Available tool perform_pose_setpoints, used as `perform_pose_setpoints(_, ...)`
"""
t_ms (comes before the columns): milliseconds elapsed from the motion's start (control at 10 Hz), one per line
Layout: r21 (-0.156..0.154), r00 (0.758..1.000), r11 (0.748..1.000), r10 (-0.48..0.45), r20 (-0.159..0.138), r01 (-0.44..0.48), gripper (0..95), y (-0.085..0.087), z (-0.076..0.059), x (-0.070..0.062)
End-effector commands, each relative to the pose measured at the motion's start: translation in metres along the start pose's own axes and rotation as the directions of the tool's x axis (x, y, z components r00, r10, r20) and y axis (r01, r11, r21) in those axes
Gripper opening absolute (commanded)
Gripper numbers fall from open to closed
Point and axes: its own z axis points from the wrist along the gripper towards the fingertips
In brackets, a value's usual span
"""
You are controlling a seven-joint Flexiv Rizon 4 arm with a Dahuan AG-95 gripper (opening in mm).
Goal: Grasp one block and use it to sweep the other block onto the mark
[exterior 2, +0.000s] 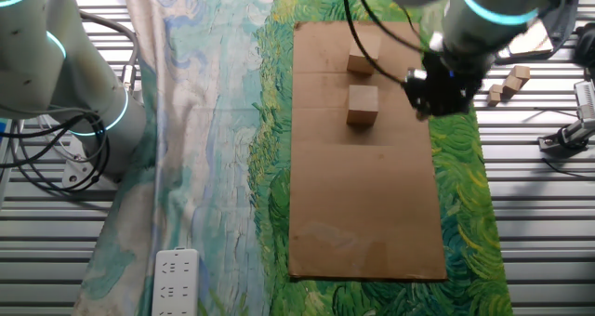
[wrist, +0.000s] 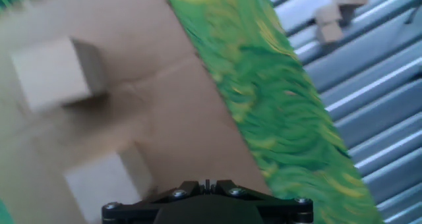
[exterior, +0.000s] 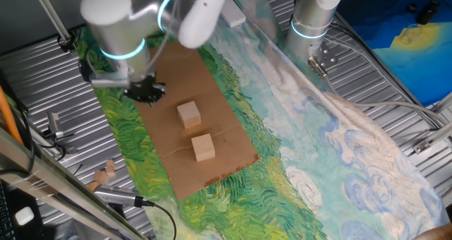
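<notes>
Here the gripper (exterior: pixel 145 92) hangs above the edge of a flat brown cardboard sheet (exterior: pixel 226 138), holding nothing (its fingers are closed together). Two pale wooden cubes sit on the sheet: one (exterior: pixel 188 115) just beside the gripper, the second (exterior: pixel 203 147) beyond it, near but not touching the first. The cardboard lies on a cloth (exterior: pixel 282 190) printed with swirling green and blue brushstrokes. The mark cannot be made out.
</notes>
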Motion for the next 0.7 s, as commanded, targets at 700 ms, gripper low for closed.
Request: perform_pose_setpoints(700, 0.013, 0.999, 0.999, -0.032, -0.008, 0.032, 0.0, -0.025, 0.037, 0.025)
